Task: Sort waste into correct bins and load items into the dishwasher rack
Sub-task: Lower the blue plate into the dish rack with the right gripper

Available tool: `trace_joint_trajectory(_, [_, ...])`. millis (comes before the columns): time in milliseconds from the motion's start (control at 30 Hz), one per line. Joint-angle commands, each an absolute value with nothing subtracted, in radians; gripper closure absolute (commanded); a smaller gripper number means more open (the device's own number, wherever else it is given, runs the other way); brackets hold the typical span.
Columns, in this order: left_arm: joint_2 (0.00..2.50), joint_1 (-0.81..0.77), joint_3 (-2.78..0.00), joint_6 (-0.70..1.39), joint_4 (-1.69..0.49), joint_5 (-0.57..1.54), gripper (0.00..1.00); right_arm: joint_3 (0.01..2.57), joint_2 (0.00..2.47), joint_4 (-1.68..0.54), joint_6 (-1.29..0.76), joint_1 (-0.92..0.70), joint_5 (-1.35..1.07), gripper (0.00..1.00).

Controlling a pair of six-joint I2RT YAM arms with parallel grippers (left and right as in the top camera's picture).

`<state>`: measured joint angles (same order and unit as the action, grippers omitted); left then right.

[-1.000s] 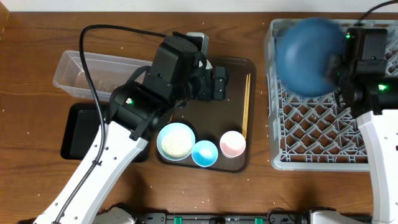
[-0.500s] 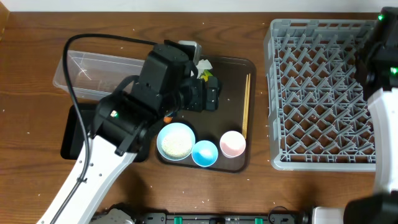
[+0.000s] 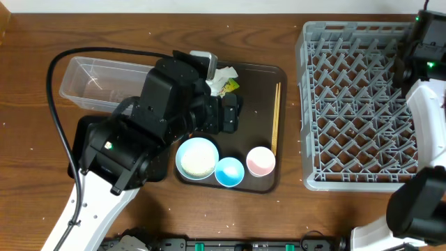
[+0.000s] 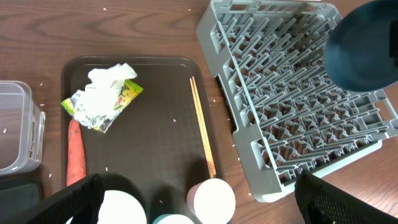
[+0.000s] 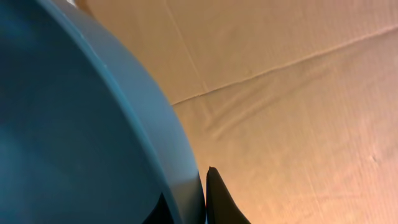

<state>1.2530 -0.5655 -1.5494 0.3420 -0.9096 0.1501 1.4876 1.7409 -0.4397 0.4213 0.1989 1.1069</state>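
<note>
My left gripper [image 3: 230, 115] [image 4: 199, 182] is open and empty above the brown tray, beyond the cups. The crumpled wrapper [image 3: 221, 79] [image 4: 102, 98] and the carrot [image 4: 74, 152] lie at the tray's far left; my arm hides the carrot in the overhead view. The chopsticks [image 3: 276, 118] [image 4: 202, 127] lie along the right side. The white bowl [image 3: 196, 157] holds rice; the blue cup [image 3: 229, 171] and pink cup [image 3: 260, 161] stand beside it. My right gripper [image 5: 202, 186] is shut on the rim of the dark-blue plate [image 5: 74, 124] [image 4: 367, 43], above the rack's [image 3: 362, 104] far right corner. No brown scrap shows.
The clear tub [image 3: 94, 80] stands at the far left with the black tray [image 3: 85, 143] in front of it, partly under my left arm. The brown serving tray [image 3: 254, 84] sits between them and the rack. White grains are scattered on the table.
The right arm has carried the plate from over the rack's far side towards its far right corner, out of the overhead view. The left arm has drawn back to the left, uncovering the wrapper.
</note>
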Motion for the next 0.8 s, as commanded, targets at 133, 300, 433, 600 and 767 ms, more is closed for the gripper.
trace_joint_trajectory(133, [1.239,-0.562,-1.564,0.333,-0.931,0.142,0.02,1.503,1.826,-0.337,0.655,0.205,1.099,0.99])
trace_joint_trajectory(300, [1.239,-0.562,-1.564,0.333,-0.934,0.142,0.02,1.502,1.850,-0.342,0.675,0.191,1.089,0.99])
trace_joint_trajectory(433, [1.240,-0.562,-1.564,0.333,-0.934,0.142,0.02,1.502,1.850,-0.341,0.706,0.167,1.035,0.99])
trace_joint_trajectory(600, [1.240,-0.562,-1.564,0.333,-0.934,0.142,0.02,1.502,1.851,-0.296,0.953,0.150,0.986,0.99])
trace_joint_trajectory(767, [1.240,-0.562,-1.564,0.333,-0.934,0.142,0.02,1.502,1.850,-0.171,1.157,0.154,1.069,0.99])
